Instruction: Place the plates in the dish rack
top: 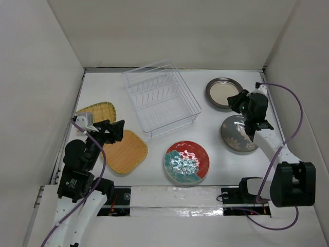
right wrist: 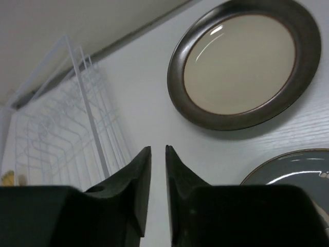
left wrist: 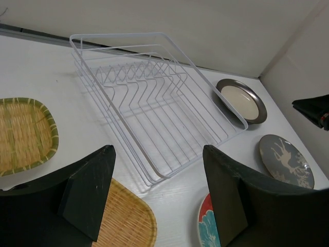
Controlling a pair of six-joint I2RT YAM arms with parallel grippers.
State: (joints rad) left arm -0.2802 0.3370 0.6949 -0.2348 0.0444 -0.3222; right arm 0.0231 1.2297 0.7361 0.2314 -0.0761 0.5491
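White walls enclose the table (top: 103,87); nothing stands in the dish rack (top: 161,98). Left gripper (top: 114,129) — jaws wide apart, empty — hangs between far woven plate (top: 96,111) and near woven plate (top: 126,151). Floral plate (top: 186,162) lies flat right of centre. Right gripper (top: 238,101), jaws almost closed on nothing, hangs between dark-rimmed plate (top: 222,91) and deer plate (top: 237,135). Judge the glazed plates rigid, slick, breakable: take each by its rim.
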